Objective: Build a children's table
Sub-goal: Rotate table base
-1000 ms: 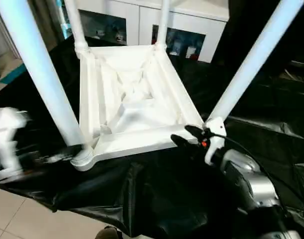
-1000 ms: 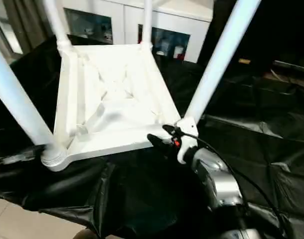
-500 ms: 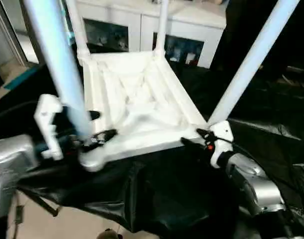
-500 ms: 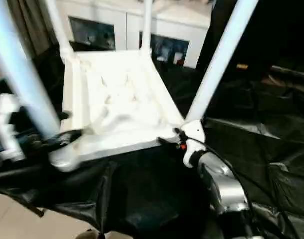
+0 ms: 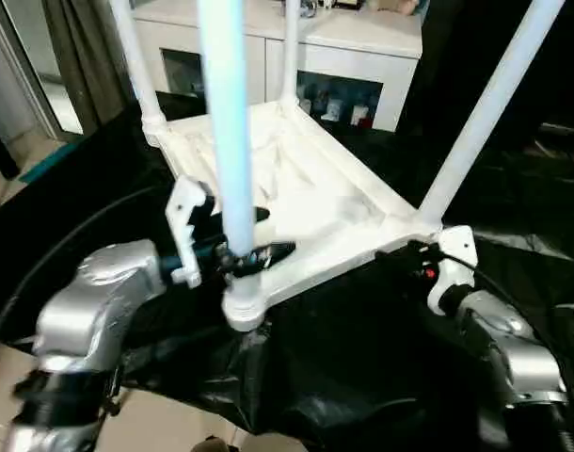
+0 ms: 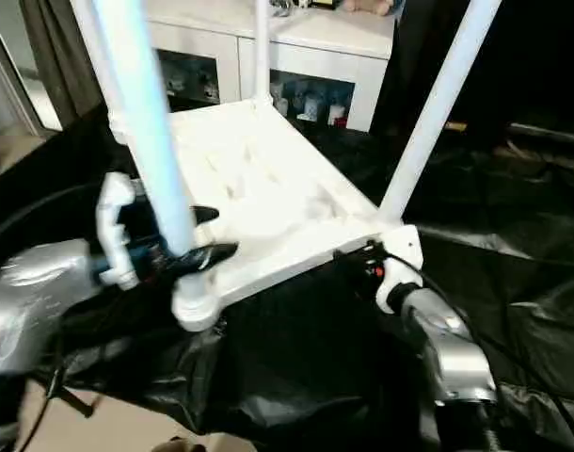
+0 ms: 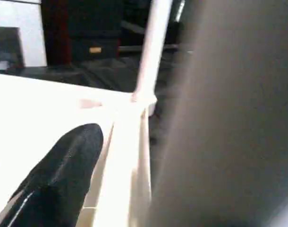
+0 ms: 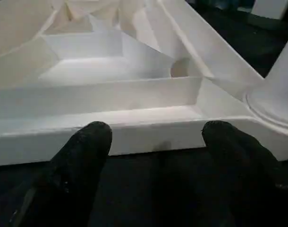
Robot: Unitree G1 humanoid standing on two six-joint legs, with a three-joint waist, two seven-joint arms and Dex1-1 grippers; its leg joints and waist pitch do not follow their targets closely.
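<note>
Now, head views: the table lies upside down on a black sheet, its four legs pointing up. A second ago the left arm sat blurred at the picture's left edge, clear of the table; the left gripper has since come in to the near-left leg, its black fingers set wide apart on either side of the leg just above the corner socket, not clamped on it. The right gripper is at the near-right corner as before, fingers apart, by the rim below the near-right leg. The table top has turned. Sheet lies free in front of the near rim between the two grippers; a white cabinet stands close behind the far legs.

Left wrist view: one black finger over the white rim, the near-left leg a grey blur beside it, and the near-right leg beyond.

Right wrist view: both fingers spread wide, their tips just short of the table's rim, with black sheet between them.
</note>
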